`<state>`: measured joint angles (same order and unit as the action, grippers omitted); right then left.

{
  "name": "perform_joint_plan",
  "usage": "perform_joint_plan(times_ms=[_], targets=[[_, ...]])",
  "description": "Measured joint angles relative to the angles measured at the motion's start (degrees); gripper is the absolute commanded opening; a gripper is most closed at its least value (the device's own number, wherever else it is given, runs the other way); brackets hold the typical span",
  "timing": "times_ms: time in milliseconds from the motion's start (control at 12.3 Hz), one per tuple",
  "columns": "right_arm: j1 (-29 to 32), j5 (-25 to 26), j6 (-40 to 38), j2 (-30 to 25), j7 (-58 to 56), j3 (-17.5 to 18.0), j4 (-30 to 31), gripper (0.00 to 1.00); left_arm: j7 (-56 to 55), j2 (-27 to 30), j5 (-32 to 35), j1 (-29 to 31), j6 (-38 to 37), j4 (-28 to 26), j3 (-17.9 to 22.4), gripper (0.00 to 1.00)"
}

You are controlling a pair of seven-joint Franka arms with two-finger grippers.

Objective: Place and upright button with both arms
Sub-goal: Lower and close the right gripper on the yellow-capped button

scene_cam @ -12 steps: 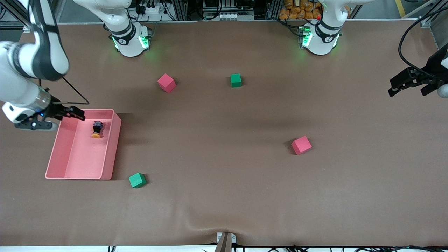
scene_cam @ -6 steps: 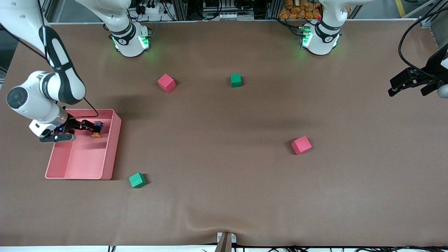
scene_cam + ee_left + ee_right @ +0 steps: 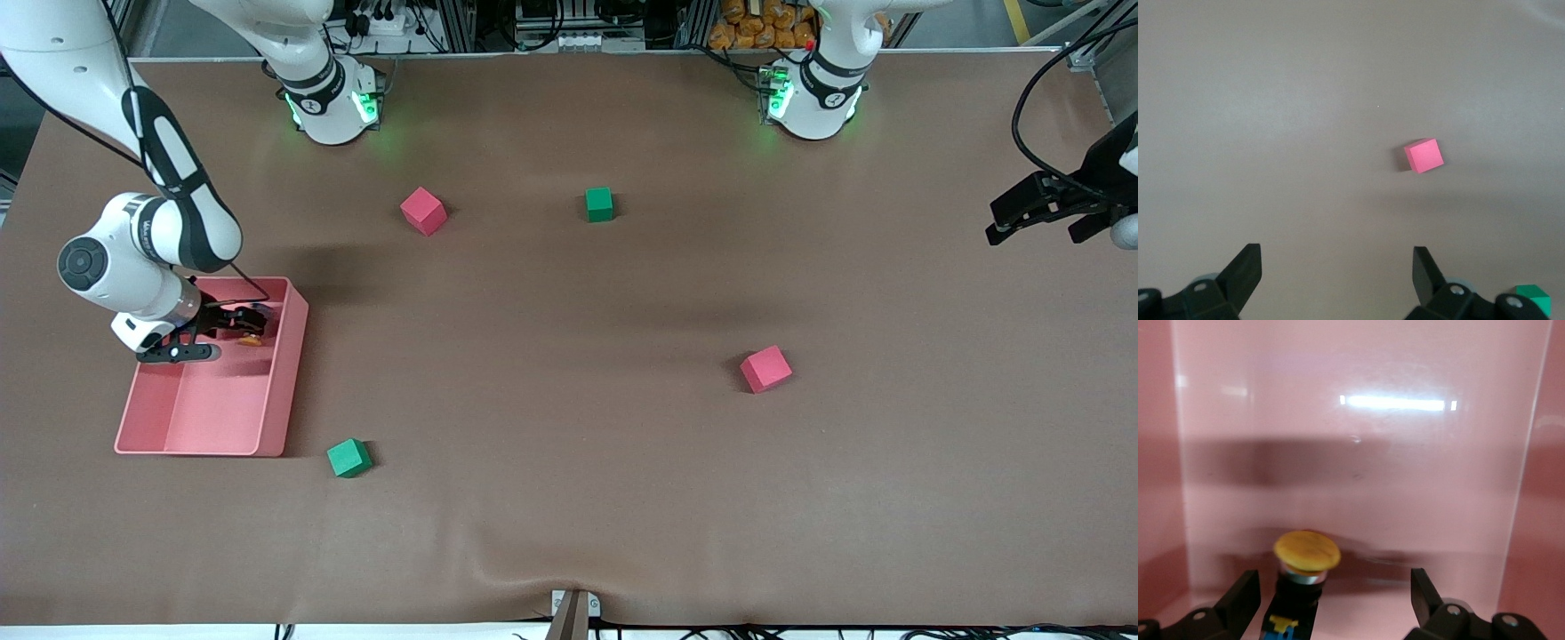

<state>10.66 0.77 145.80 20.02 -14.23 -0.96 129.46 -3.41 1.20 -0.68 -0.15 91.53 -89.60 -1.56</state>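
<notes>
The button (image 3: pixel 1307 551) lies on its side in the pink bin (image 3: pixel 293 356), with an orange cap, a black body and a bluish base. In the front view only a bit of the button's orange cap (image 3: pixel 252 340) shows under the fingers. My right gripper (image 3: pixel 247 322) is down inside the bin. It stands open, and the button sits between its fingers (image 3: pixel 1238 597), closer to one finger than the other. My left gripper (image 3: pixel 1033 233) waits open at the left arm's end of the table, with nothing between its fingers (image 3: pixel 1245 267).
A red cube (image 3: pixel 423 211) and a green cube (image 3: pixel 599 204) lie toward the robots' bases. Another red cube (image 3: pixel 765 368) lies mid-table, and a green cube (image 3: pixel 348 458) lies beside the bin's near corner. The bin walls (image 3: pixel 1531 493) close in around my right gripper.
My right arm has swung from the bin's edge down into the bin, bringing its open gripper around the button. The left arm has not moved.
</notes>
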Motion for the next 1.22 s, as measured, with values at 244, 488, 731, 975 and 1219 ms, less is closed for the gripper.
perform_joint_plan(times_ms=[244, 488, 731, 975, 1219], targets=[[-0.1, 0.0, -0.3, -0.5, 0.2, -0.2, 0.8, 1.0, 0.0, 0.0, 0.0, 0.0, 0.0, 0.0, 0.0, 1.0], [-0.1, 0.0, 0.4, 0.3, 0.2, -0.2, 1.4, 0.65, 0.0, 0.0, 0.0, 0.0, 0.0, 0.0, 0.0, 1.0], [-0.1, 0.0, 0.8, 0.9, 0.3, -0.2, 1.5, 0.09, 0.0, 0.0, 0.0, 0.0, -0.7, 0.0, 0.0, 1.0], [-0.1, 0.0, 2.8, 2.0, 0.5, -0.3, 1.5, 0.08, 0.0, 0.0, 0.0, 0.0, -0.7, 0.0, 0.0, 1.0], [-0.1, 0.0, 2.7, 1.3, 0.5, -0.3, 1.0, 0.06, 0.0, 0.0, 0.0, 0.0, -1.1, 0.0, 0.0, 1.0]])
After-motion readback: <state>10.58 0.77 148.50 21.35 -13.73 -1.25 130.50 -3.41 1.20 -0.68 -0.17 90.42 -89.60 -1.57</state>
